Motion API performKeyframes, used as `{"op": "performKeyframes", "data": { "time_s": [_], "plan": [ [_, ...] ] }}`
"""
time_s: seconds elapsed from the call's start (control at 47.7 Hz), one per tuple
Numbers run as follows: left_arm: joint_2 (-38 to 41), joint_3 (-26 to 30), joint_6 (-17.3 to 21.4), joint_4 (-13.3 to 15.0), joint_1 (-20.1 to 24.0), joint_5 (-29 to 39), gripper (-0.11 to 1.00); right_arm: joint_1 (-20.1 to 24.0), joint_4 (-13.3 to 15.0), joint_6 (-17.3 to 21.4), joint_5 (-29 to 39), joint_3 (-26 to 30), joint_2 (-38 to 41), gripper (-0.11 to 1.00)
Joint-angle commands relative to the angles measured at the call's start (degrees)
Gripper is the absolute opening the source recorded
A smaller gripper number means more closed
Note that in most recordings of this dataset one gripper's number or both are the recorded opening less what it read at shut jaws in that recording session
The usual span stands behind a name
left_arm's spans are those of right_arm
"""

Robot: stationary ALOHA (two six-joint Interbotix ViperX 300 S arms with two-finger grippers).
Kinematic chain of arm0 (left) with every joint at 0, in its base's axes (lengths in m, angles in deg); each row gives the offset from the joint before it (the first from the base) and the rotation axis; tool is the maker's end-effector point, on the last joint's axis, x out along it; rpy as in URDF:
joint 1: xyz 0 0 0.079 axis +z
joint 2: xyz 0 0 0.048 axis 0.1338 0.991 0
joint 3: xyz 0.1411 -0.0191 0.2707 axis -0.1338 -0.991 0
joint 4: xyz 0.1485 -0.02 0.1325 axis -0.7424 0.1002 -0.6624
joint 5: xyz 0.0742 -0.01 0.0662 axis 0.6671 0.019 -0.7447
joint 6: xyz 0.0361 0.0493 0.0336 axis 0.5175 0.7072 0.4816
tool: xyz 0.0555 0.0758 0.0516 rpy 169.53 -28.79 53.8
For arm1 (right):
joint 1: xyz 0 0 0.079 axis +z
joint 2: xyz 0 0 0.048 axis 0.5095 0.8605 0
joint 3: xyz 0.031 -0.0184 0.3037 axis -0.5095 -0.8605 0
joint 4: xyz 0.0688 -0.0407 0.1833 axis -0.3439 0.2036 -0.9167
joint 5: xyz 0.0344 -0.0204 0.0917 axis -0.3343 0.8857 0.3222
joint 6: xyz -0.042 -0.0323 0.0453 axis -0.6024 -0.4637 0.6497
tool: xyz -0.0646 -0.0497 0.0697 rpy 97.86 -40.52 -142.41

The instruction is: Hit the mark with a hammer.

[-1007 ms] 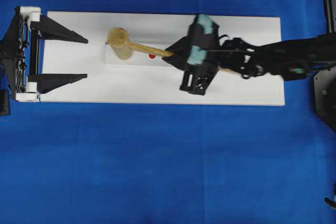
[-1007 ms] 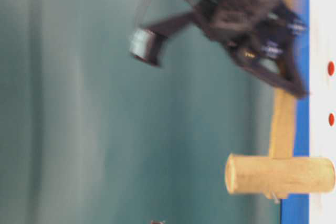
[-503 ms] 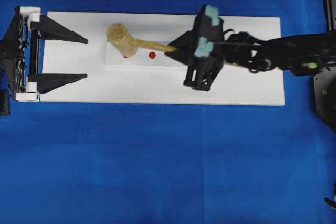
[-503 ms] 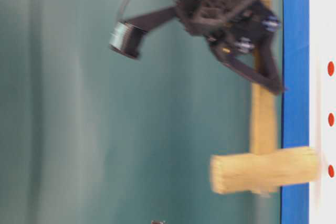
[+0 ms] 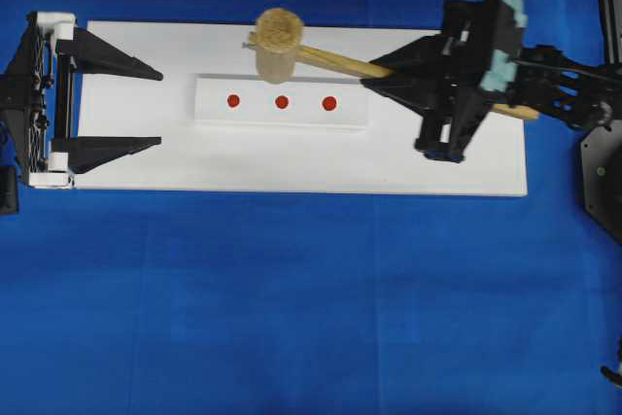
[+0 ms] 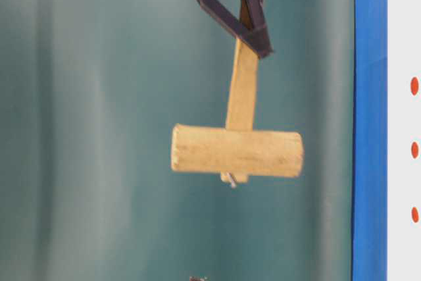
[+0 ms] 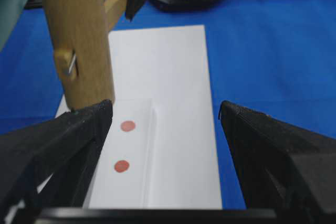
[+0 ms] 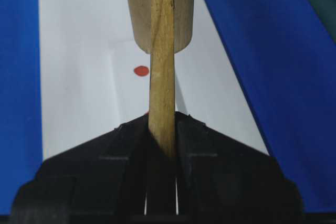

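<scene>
The hammer [image 5: 277, 38], a light wooden mallet, hangs in the air with my right gripper [image 5: 379, 73] shut on its slim handle [image 8: 161, 77]. Its thick head [image 6: 237, 153] is well clear of the white board [image 5: 301, 162]. Three red marks [image 5: 282, 102] sit in a row on a raised white strip, and from above the head shows just beyond that strip. In the right wrist view one mark [image 8: 140, 71] lies below the head [image 8: 157, 14]. My left gripper [image 5: 160, 109] rests open at the board's left end, its black fingers [image 7: 79, 129] wide apart with nothing between them.
Blue cloth [image 5: 292, 318] surrounds the board on all sides. A black base plate [image 5: 603, 172] stands at the right edge. The hammer head [image 7: 79, 45] looms close in front of my left gripper [image 7: 165, 111], with two marks [image 7: 127, 126] below it.
The hammer head has lifted off the strip's left marks. My right gripper has drawn back to the right and upward with it. The left gripper has stayed still.
</scene>
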Motion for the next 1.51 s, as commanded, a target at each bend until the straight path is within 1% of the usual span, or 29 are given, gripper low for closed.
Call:
{"op": "performKeyframes", "data": {
  "time_s": [0.0,0.252,0.377,0.566,0.608,0.692,0.839,0.986,1.132,1.279,1.384,1.489],
  "plan": [
    [-0.2,0.7,-0.1,0.1,0.1,-0.3,0.8,0.0,0.3,0.2,-0.5,0.5,-1.6,0.03],
    [-0.2,0.6,-0.2,0.1,0.1,-0.3,0.8,0.1,0.2,0.2,-0.5,1.0,1.5,0.03],
    [-0.2,0.7,-1.0,0.1,0.1,-0.3,0.8,0.4,-0.2,1.0,-0.9,0.4,6.2,0.03],
    [-0.2,0.7,-1.8,0.1,0.1,-0.3,0.8,0.2,-1.5,2.3,-1.1,0.1,16.6,0.03],
    [-0.1,0.7,-1.8,0.1,0.1,-0.3,0.8,0.2,-1.8,2.5,-1.1,0.1,17.8,0.03],
    [-0.1,0.8,-1.8,0.1,0.1,-0.3,0.8,0.2,-1.8,2.5,-1.1,0.0,17.5,0.03],
    [-0.2,0.8,-1.8,0.1,0.1,-0.3,0.8,0.2,-1.7,1.7,-1.0,-0.2,13.3,0.03],
    [-0.2,0.7,-1.8,0.1,0.1,-0.3,0.8,0.2,-1.4,1.4,-0.4,-1.2,5.4,0.03],
    [-0.2,0.7,-1.8,0.1,0.1,-0.3,0.8,0.2,-1.4,0.9,1.7,-4.3,-4.7,0.03],
    [-0.2,0.7,-1.8,0.1,0.1,-0.3,0.8,0.2,-1.5,0.8,4.7,-7.8,-13.0,0.03],
    [-0.1,0.7,-1.8,0.1,0.1,-0.3,0.8,0.2,-1.5,0.8,6.5,-8.5,-15.9,0.03],
    [0.0,0.7,-1.8,0.1,0.1,-0.3,0.8,0.2,-1.5,0.8,6.9,-8.6,-15.8,0.03]
  ]
}}
